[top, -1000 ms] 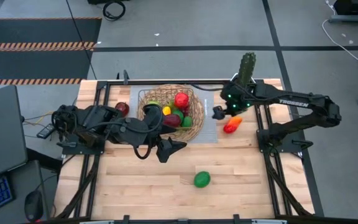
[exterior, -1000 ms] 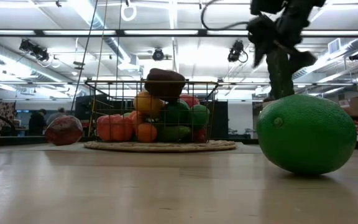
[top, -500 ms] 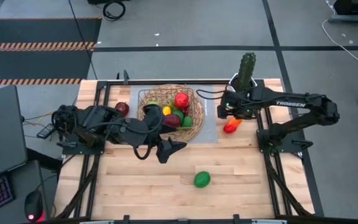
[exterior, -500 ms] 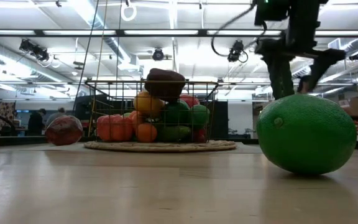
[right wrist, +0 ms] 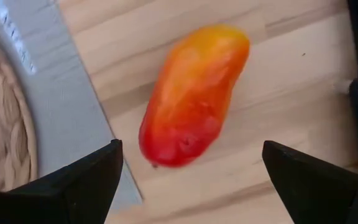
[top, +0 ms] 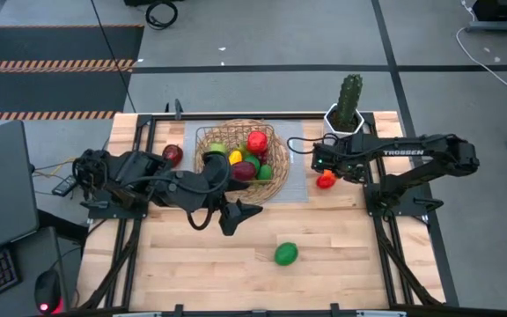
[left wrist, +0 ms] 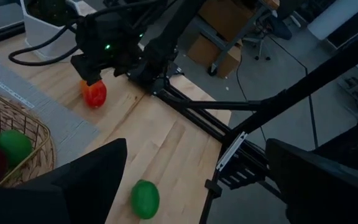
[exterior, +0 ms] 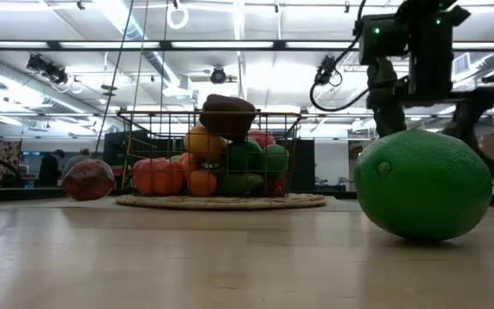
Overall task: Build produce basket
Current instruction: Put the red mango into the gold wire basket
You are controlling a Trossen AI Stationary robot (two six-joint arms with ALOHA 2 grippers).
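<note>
High view, contents by size. Table [top: 201, 264]: pale wood, both arms over it. Grey mat [top: 299, 180]: under the basket, its edge just beside the right gripper's target. Basket [top: 275, 176]: wire, already heaped with produce, lying on the far side of the mat from the right gripper. Left gripper [top: 246, 211]: fingers spread wide and empty, parked just outside the basket rim, lime [top: 286, 254] near it. Cactus in white pot [top: 347, 104]: close behind the right arm, not part of the task.

Right gripper [right wrist: 188, 186]: fingers set wide, holding nothing, poised directly over the red-orange mango [right wrist: 191, 93]. Mango lies on bare wood between the two fingers, long axis running forward and slightly slantwise from the gripper, so the fingers straddle its narrow width. Nothing stands between fingers and fruit; the mat edge sits just beside its blunt red end. Right arm judged far the nearer for this pick.

Dark red fruit [top: 172, 154]: loose, beyond the basket, well apart from the right gripper.
</note>
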